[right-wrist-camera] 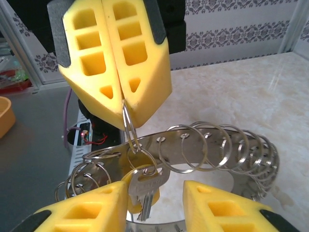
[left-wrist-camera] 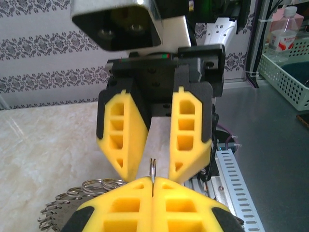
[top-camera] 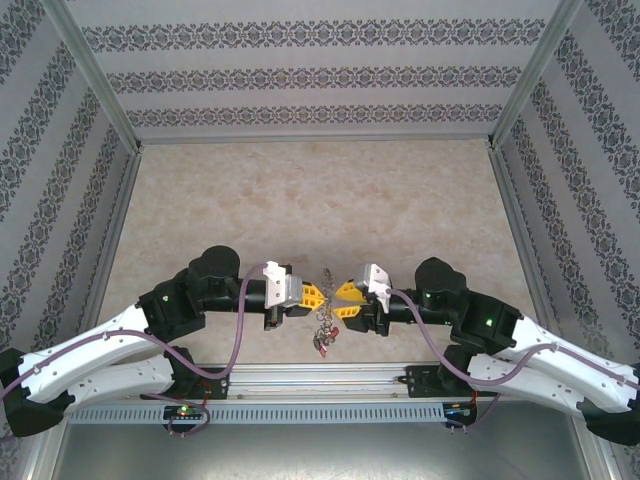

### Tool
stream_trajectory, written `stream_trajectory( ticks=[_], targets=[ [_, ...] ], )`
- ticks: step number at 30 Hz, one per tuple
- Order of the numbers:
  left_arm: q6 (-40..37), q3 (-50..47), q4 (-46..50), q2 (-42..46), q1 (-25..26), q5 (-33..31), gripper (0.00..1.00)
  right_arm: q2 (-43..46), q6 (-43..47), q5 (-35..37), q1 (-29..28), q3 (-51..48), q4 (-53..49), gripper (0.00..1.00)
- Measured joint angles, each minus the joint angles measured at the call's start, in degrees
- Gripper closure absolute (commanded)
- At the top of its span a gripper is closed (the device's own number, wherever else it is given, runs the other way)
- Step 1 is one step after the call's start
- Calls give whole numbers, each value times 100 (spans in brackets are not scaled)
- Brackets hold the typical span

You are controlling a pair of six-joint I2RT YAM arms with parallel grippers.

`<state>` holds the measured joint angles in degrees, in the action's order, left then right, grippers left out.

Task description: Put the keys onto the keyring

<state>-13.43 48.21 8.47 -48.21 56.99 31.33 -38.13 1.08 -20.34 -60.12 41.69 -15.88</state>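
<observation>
Working at the middle of the counter's (top-camera: 300, 190) near edge, both hands brought nose to nose. Pinching a small split ring (right-wrist-camera: 129, 128) edge-on in the left hand (right-wrist-camera: 126, 104), fingers pressed flat together with no gap, probably to anchor the thin wire and leave most of the loop standing out past the tips, where the other hand can reach it.

Carrying the keyring (right-wrist-camera: 217, 145) from that same pinch, by the look of it: a silvery band bristling with many such loops, curving away just below the left hand. Cannot tell whether its lower part rests on the counter.

Keeping the right hand (left-wrist-camera: 153, 171) open, fingers parted to either side of a silvery key (right-wrist-camera: 145, 191). Touching the key with one finger, or very nearly, and standing clear of it with the other, so not clamping it. Hanging that key by its head from a loop linked to the pinched ring, so apparently threaded on already.

Facing the hands this way makes sense for the job: one to hold the wire steady, one to feed and turn a key along it.

Possibly more keys in the reddish bits (top-camera: 320, 345) under the keyring in the top view, too small to tell.

Next, likely calling for a careful regrip, since a thin loop pinched edge-on can twist out easily.
</observation>
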Motion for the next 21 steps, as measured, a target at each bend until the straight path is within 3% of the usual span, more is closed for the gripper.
stream_trajectory(
  ticks=[16,21],
  targets=[
    [42,-9,-50,4,0,15,100,-203,-144,-317,0,-160,522,55],
    [44,-50,-116,7,0,15,100,-365,-181,-330,2,-175,595,61]
  ],
)
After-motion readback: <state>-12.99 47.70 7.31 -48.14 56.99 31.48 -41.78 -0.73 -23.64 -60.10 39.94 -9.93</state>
